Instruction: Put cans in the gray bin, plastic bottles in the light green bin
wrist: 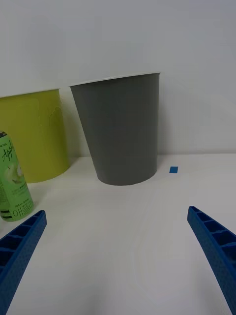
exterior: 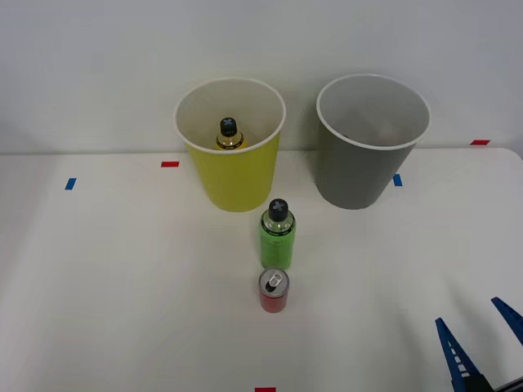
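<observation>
A: Item one?
B: Small red drink can [exterior: 274,291], upright on the white bench [exterior: 122,278], just nearer than the green-labelled black-capped plastic bottle [exterior: 278,234].
A: Bins?
B: Yellow-green round bin [exterior: 231,147] beyond that bottle, yellow-labelled bottle [exterior: 229,135] inside; dark gray round bin [exterior: 372,143] beside it.
A: Tool?
B: Right tool [exterior: 482,343], blue ribbed fingers spread wide, holding nothing.

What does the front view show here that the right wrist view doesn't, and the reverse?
Front view alone: the red can standing on the table, a black-capped bottle inside the light green bin, red tape marks, and both bins' white insides.

Right wrist view alone: the printing on the green bottle's label.

Both: the two bins, the green bottle, and the open right end effector.
</observation>
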Controlling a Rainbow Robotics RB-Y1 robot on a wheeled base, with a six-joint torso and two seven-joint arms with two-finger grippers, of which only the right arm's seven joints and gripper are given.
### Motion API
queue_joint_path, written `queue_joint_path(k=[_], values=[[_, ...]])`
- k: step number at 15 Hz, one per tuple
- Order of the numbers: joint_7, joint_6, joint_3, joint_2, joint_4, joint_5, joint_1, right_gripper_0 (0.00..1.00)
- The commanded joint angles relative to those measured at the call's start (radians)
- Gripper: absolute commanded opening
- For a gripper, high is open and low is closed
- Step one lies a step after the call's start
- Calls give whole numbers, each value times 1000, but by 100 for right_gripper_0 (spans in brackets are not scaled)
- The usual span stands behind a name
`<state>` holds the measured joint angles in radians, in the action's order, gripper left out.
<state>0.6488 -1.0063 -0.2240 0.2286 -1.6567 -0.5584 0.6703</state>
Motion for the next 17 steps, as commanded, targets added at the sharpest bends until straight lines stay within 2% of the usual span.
queue_joint_path(k=[1,17], values=[[0,0,0,0,0,0,0,100],[0,0,0,0,0,0,0,100]])
